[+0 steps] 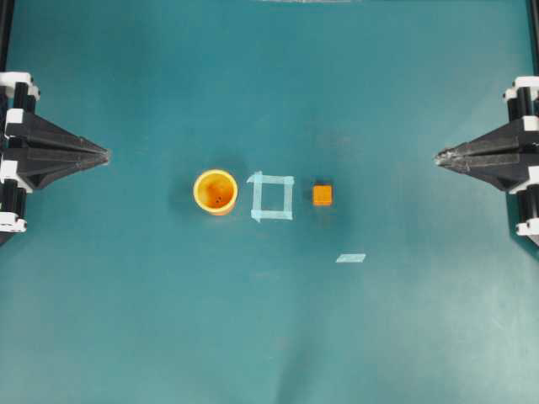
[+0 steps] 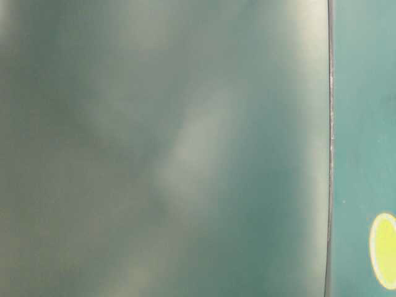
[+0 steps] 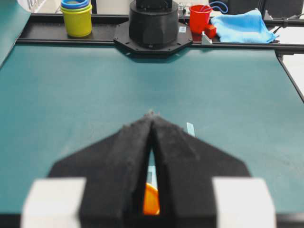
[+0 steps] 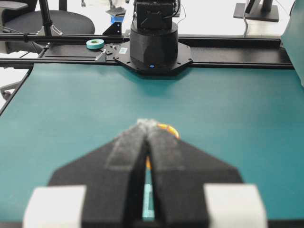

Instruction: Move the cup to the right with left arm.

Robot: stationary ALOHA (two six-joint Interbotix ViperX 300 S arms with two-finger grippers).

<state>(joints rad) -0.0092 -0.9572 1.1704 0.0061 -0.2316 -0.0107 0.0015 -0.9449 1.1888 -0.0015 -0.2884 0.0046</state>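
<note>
The yellow-orange cup stands upright on the green table, left of centre. My left gripper is shut and empty at the far left edge, well away from the cup, with its tips pointing toward the middle. In the left wrist view the black fingers meet at the left gripper's tip, and a sliver of the cup shows through the slit behind them. My right gripper is shut and empty at the far right edge. In the right wrist view the cup's rim peeks out just past the right gripper's tip.
A pale tape square lies just right of the cup, with a small orange cube beyond it and a loose tape strip lower right. Off the mat lie stacked cups, a red cup and a blue cloth. The table-level view is blurred.
</note>
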